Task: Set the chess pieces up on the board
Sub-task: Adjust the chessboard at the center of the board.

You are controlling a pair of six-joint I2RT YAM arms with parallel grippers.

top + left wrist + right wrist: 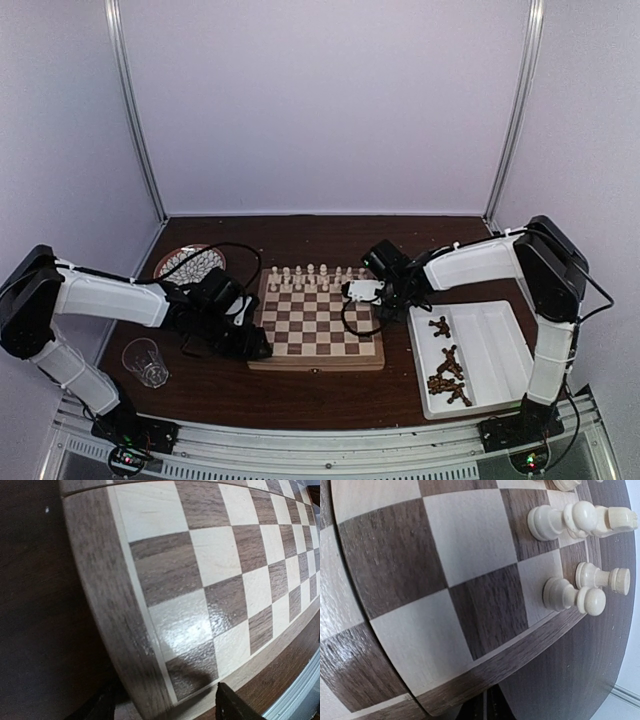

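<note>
Cream-white chess pieces (pixel 310 277) stand in two rows along the far side of the board (pixel 316 330), which lies mid-desk between the arms. The near rows are bare. Dark chess pieces (pixel 447 368) lie jumbled in the left compartment of the white tray (pixel 495 345), just right of the board. Judged stage: white side done, dark side not yet begun. Left claw (pixel 162 705) sits low at the board's near-left corner, fingers wide apart and gripping nothing, the corner showing between them. Right claw (pixel 487 707) sits low just off the board's right edge near the white men, tips pressed nearly together, no piece seen between them. Next move likely falls to the right arm: swing over to the tray, spread the tips, single out one dark piece from the heap and carry it upright to a near-row square. The pieces lie on their sides and touch, so a clean pick looks fiddly. A clear glass (pixel 147 361) and a patterned plate (pixel 190 262) sit left of the board. No brand, label or writing readable anywhere.
</note>
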